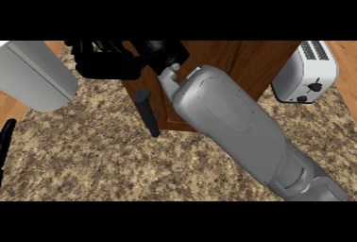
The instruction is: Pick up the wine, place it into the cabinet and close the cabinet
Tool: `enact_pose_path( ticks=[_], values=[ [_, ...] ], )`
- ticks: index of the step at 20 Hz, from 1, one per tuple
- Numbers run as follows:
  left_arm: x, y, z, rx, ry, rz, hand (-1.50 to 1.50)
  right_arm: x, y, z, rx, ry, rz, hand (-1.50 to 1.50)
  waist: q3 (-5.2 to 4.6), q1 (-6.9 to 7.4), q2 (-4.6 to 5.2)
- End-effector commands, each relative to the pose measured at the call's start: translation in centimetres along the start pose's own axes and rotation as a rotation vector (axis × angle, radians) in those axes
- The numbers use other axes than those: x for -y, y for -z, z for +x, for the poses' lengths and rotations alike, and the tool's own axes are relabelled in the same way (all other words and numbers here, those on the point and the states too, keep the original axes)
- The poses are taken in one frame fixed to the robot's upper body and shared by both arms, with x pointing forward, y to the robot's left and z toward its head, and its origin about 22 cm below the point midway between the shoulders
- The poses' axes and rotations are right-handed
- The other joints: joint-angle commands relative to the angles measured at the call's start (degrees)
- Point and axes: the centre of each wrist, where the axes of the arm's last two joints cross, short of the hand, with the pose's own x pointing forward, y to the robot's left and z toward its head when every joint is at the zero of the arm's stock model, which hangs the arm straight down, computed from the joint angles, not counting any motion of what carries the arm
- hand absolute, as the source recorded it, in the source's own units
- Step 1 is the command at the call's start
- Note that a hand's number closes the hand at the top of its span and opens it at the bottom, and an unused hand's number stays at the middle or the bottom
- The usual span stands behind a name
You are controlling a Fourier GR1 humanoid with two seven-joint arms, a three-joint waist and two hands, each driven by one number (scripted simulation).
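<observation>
At the far left edge a thin black sliver shows low against the speckled granite counter; it may be part of the left hand, but too little shows to tell, and nothing of its fingers can be read; above it, a grey box-like object stands on the counter at the upper left; just right of that, the wooden cabinet stands on the counter, its door facing the camera, with a dark bar handle running down its left side; the right forearm crosses the view from the lower right up toward the cabinet's upper left, hiding much of the door; the right hand sits at the top edge against the cabinet, a black mass whose fingers cannot be told as straight or curled; the wine is nowhere visible, whether inside the cabinet or hidden by the arm I cannot tell; at the far right, a silver toaster stands beside the cabinet, its knobs facing down the view
</observation>
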Motion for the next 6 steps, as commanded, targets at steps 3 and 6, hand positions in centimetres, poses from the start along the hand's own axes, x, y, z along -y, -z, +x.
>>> enact_pose_path(
  ticks=[3,6],
  values=[
    [0.0,0.8,0.4,0.021,0.0,0.001,-1.5,6.1,0.3,-3.2,-0.093,-0.101,-0.156,1.5,0.39,-0.11,2.49],
    [1.2,0.1,-0.2,0.025,0.003,-0.002,-1.5,5.5,0.3,-3.8,-0.095,-0.106,-0.15,1.5,0.42,-0.04,2.38]
  ],
)
